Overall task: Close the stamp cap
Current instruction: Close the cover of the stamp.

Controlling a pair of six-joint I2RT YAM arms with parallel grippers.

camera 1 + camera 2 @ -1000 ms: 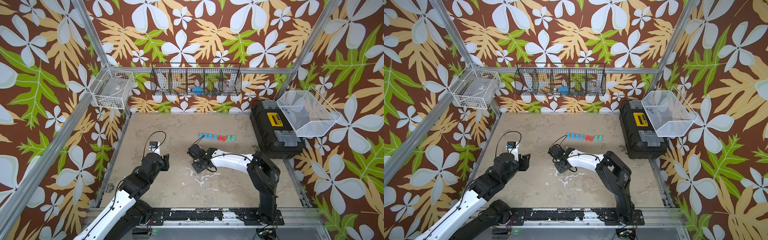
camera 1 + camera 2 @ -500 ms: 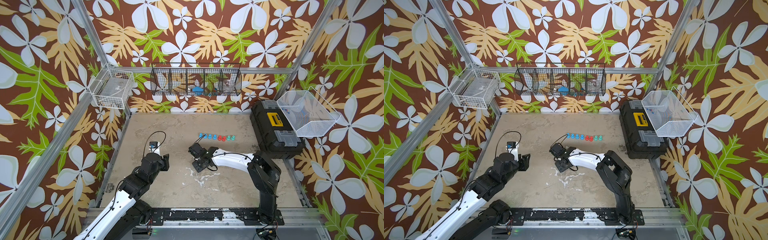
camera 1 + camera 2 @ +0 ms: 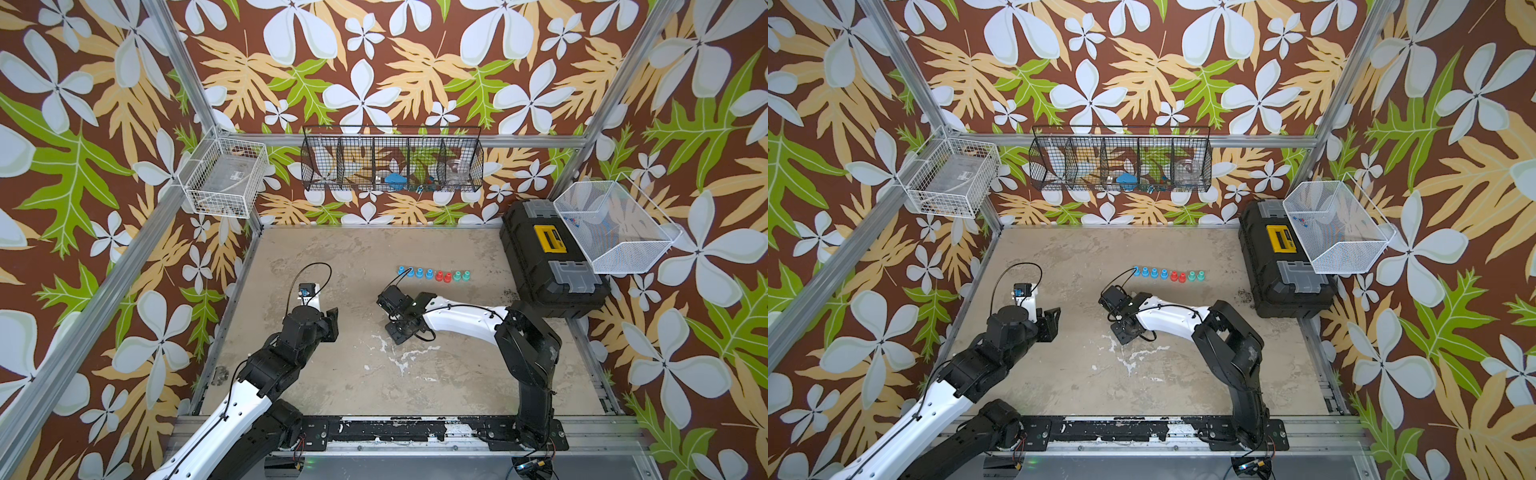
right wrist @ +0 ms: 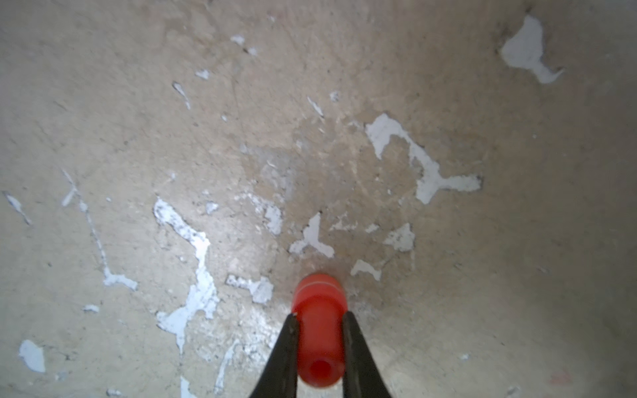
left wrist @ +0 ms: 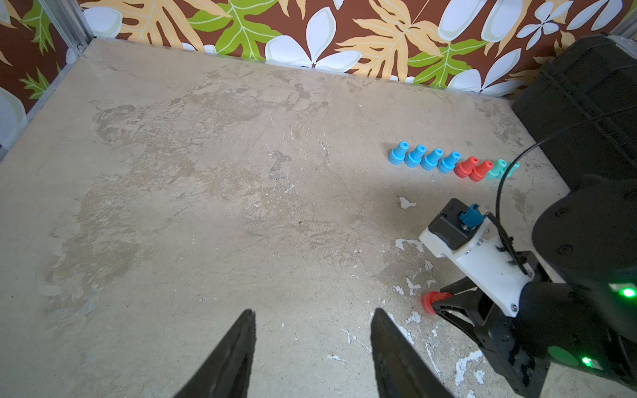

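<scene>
1. My right gripper (image 4: 320, 314) is clenched on the red stamp (image 4: 319, 348). Its two fingers press the narrow stem from opposite sides, with no gap beside it.
2. In both top views the right gripper (image 3: 398, 331) sits near the middle of the frame, low over the bench (image 3: 457, 374), at a patch where the surface has flaked white. The stamp itself is hidden under my gripper there.
3. My left gripper (image 5: 313, 312) is released. Its jaws stand partly apart with nothing between them, and bare bench shows through the gap. In a top view it (image 3: 1052, 320) lies left of centre, well apart from the right one.
4. Counted: one stamp is in my grip, and eight more stand upright in a row (image 3: 432, 275) just above my right gripper in the top views. They are four blue stamps (image 5: 424, 159), then two red stamps (image 5: 472, 169), then two teal stamps (image 5: 501, 169), each just beside the next. One black toolbox (image 3: 552, 266) lies at the right edge of the bench.
5. The held stamp is plain red plastic with a slim stem and a small round hole in its end. The wider round end points at the bench, and a faint pale line rings it. I cannot tell whether that end touches the bench.
</scene>
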